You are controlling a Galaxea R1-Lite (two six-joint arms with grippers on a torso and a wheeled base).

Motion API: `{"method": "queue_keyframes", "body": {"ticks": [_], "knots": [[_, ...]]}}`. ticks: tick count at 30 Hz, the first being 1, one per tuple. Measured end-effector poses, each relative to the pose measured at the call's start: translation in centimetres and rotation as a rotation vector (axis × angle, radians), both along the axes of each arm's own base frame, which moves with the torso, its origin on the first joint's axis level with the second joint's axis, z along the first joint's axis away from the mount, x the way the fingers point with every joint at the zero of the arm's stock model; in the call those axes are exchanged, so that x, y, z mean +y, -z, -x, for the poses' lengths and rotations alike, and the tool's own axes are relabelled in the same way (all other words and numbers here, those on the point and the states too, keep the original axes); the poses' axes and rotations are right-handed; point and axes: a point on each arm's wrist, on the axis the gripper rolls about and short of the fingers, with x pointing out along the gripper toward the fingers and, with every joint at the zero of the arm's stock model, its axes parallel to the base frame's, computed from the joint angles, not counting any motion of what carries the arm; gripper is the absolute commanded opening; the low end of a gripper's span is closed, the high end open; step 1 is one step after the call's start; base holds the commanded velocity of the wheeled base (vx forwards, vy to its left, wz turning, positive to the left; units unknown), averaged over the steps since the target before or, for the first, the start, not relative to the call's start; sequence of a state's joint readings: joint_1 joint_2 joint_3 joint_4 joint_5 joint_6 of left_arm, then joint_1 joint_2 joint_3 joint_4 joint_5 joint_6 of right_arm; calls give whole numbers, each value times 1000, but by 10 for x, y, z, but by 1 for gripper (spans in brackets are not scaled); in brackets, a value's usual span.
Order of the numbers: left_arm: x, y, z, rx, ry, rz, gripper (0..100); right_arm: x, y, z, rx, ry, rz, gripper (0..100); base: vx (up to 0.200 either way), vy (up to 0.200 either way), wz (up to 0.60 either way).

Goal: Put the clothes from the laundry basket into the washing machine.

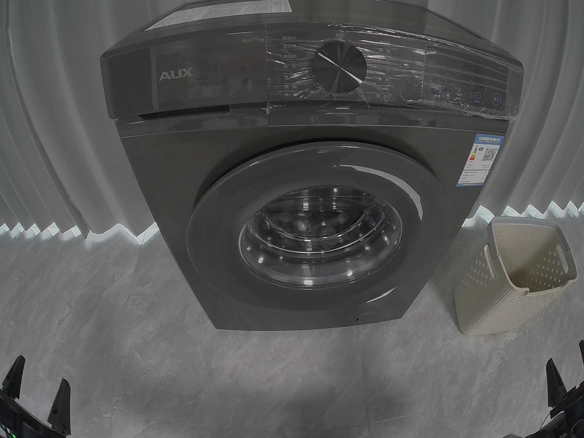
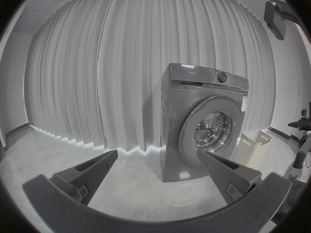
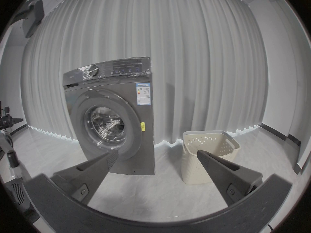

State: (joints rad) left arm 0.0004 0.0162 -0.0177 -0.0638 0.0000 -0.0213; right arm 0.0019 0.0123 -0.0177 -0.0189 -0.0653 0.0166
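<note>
Dark grey metal: the washing machine [image 1: 316, 171] stands square ahead on the floor [image 1: 243, 372], which is pale grey and marble-patterned; a white pleated curtain [image 1: 61, 123] hangs close behind it and runs off to both sides.

Round door [image 1: 213, 238] on the machine's front bulges out from the front panel; through its glass the shiny ribbed drum [image 1: 319, 235] shows.

Control panel along the top edge; a round dial [image 1: 339, 66] near its middle; wrinkled clear film [image 1: 426, 74] stretched over the dial and the right half of the panel; a blue-and-white sticker [image 1: 480, 159] on the front, upper right corner; a small yellow tag [image 3: 142, 126] on the right front edge.

Laundry basket [image 1: 517, 275]: cream plastic, perforated walls, slot handles near the rim; upright on the floor to the right of the machine, near its front right corner but apart from it; open top faces up, inner walls in plain view.

Left claw [image 1: 39, 375] low at the near left, above bare floor and well apart from the machine; its fingers [image 2: 90, 175] spread wide, nothing between them.

Right claw [image 1: 567, 360] low at the near right, short of the basket; also spread wide with nothing held, pointing between machine and basket.
</note>
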Motion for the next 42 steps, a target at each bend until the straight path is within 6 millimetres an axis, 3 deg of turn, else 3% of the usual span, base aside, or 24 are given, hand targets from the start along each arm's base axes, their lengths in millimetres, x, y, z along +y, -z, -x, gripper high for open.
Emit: {"method": "queue_keyframes", "body": {"ticks": [6,13,24,42], "knots": [[1,0,0,4,-23,1,100,1,0,0,3,-44,11,100,0,0,0],[4,1,0,12,-171,-18,100,1,0,0,3,-30,9,100,0,0,0],[0,7,0,64,23,-32,100,1,0,0,4,-36,13,100,0,0,0],[0,7,0,69,4,-25,100,1,0,0,4,-39,11,100,0,0,0]]}}
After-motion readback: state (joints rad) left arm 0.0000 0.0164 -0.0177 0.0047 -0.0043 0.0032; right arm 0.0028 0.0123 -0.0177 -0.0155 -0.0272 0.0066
